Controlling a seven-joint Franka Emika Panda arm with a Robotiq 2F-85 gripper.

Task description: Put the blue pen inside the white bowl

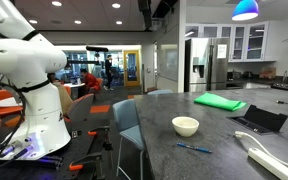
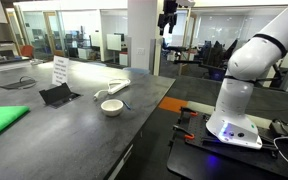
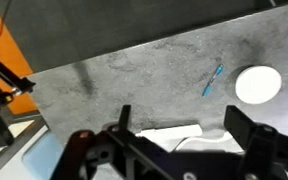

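Note:
The white bowl point(image 1: 185, 126) stands on the dark grey table point(image 1: 224, 160). It also shows in an exterior view point(image 2: 111, 107) and at the right of the wrist view point(image 3: 257, 85). The blue pen point(image 1: 194, 149) lies flat on the table just in front of the bowl. In the wrist view the pen point(image 3: 213, 80) lies a little left of the bowl and does not touch it. My gripper point(image 3: 181, 125) is open and empty, high above the table. Its fingers frame a long white curved object point(image 3: 164, 135). Exterior view 2 shows the gripper.
A flat green pad point(image 1: 220, 101) lies at the far side of the table. A black stand point(image 1: 260, 120) and the long white curved object point(image 1: 274, 155) lie near the bowl. A paper sign point(image 2: 60, 70) stands farther back. The robot base point(image 2: 234, 125) stands beside the table.

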